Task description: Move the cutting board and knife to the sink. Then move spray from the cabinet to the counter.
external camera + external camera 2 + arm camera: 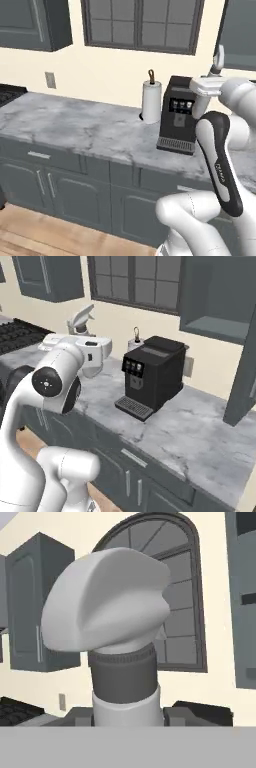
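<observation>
Spray bottle up in the air, clamped in my end effector.

I've got the marble desk (170, 431) stretching below, open cabinet (220, 301) upper right, black coffee machine (150, 378) standing on the slab beside the paper towel roll (151, 101). My end effector (127, 717) pinches the spray (112, 612) by its neck, upright above the desk, nozzle head looming close in the hand view.

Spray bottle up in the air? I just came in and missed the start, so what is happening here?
The robot arm is holding the spray in its gripper, jaws closed around the bottle below the nozzle head, above the counter. It hangs beside the coffee machine and the paper towel roll. The cabinet at the right stands open. The bottle has not been set down on the marble yet.
</observation>
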